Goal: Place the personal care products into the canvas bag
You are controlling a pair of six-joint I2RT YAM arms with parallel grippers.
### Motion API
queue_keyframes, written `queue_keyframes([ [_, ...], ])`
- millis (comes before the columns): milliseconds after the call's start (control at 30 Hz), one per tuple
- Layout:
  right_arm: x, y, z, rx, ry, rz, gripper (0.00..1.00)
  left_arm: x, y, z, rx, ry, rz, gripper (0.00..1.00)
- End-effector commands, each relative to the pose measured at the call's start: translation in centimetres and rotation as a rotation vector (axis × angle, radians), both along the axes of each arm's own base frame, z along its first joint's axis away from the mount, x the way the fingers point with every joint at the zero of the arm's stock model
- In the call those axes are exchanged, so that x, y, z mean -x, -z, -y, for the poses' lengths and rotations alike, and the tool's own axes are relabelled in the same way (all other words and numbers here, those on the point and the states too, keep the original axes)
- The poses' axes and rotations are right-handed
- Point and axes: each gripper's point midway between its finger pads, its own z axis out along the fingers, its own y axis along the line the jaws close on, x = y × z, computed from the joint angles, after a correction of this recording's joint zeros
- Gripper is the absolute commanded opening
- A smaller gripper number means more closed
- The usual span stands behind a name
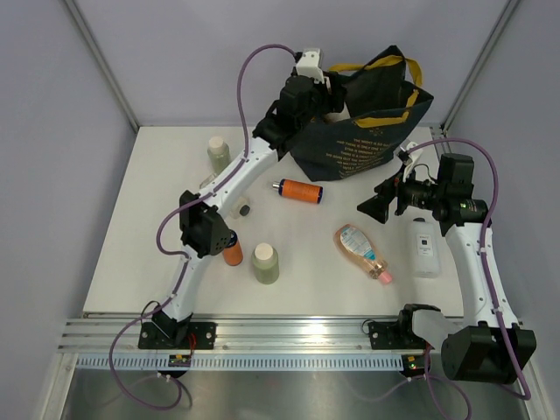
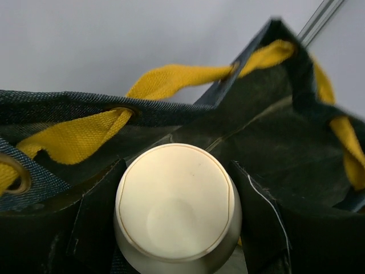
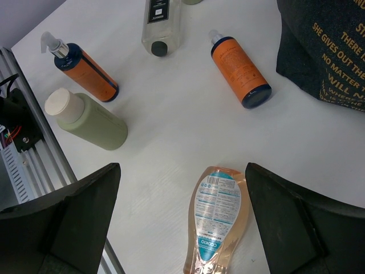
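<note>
The navy canvas bag (image 1: 367, 131) with yellow handles stands at the back. My left gripper (image 1: 329, 98) is at its open mouth, shut on a pale bottle with a round cream-white cap (image 2: 174, 202), over the bag's dark inside (image 2: 268, 142). On the table lie a peach teardrop bottle (image 1: 361, 251), an orange bottle (image 1: 297, 190) and a white rectangular bottle (image 1: 425, 247). Two pale green bottles (image 1: 218, 153) (image 1: 265, 262) stand. My right gripper (image 1: 376, 203) is open and empty, above the peach bottle (image 3: 217, 220).
A second orange bottle (image 1: 232, 252) stands beside the left arm's elbow, and a clear flat black-labelled bottle (image 1: 241, 208) lies partly under that arm. The metal rail (image 1: 289, 337) runs along the near table edge. Grey walls enclose the back and sides.
</note>
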Motion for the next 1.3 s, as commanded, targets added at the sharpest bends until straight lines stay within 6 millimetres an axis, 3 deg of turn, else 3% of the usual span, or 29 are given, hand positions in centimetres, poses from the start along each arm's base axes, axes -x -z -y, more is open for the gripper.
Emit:
queue_keyframes([
  [0,-0.2,-0.9,0.0,-0.002,-0.004,0.051,0.99,-0.7,-6.1,-1.0,0.049,-0.057,0.215,0.09],
  [133,-0.4,-0.7,0.1,0.001,0.005,0.053,1.0,-1.3,-4.2,-0.7,0.006,-0.06,0.196,0.22],
  [167,-0.4,-0.7,0.1,0.0,0.007,0.049,0.99,-1.3,-3.6,-0.7,0.0,-0.059,0.186,0.34],
  [300,-0.5,-0.6,0.1,0.005,0.011,0.05,0.99,-1.4,-3.2,-0.5,0.009,-0.058,0.174,0.62],
  [600,-1.1,-0.5,0.6,0.053,-0.004,0.059,0.99,-1.6,-4.6,-1.7,0.047,-0.06,0.174,0.83],
  [833,-0.8,0.5,0.9,0.093,-0.023,0.029,0.99,-1.7,-5.9,-2.7,0.083,-0.062,0.181,0.86],
  [967,-0.6,2.4,1.6,0.194,-0.038,-0.008,0.99,-1.2,-8.0,-3.6,0.114,-0.049,0.209,0.88],
  [1067,-0.6,5.2,2.8,0.358,-0.049,-0.066,0.99,-0.2,-11.1,-5.0,0.148,-0.042,0.25,0.9],
  [1100,-0.2,6.4,2.1,0.41,-0.094,-0.085,1.0,0.5,-12.9,-6.1,0.164,-0.048,0.273,0.91],
  [1267,0.3,11.2,2.3,0.647,-0.069,-0.179,1.0,4.2,-18.3,-9.3,0.192,-0.022,0.345,0.99],
])
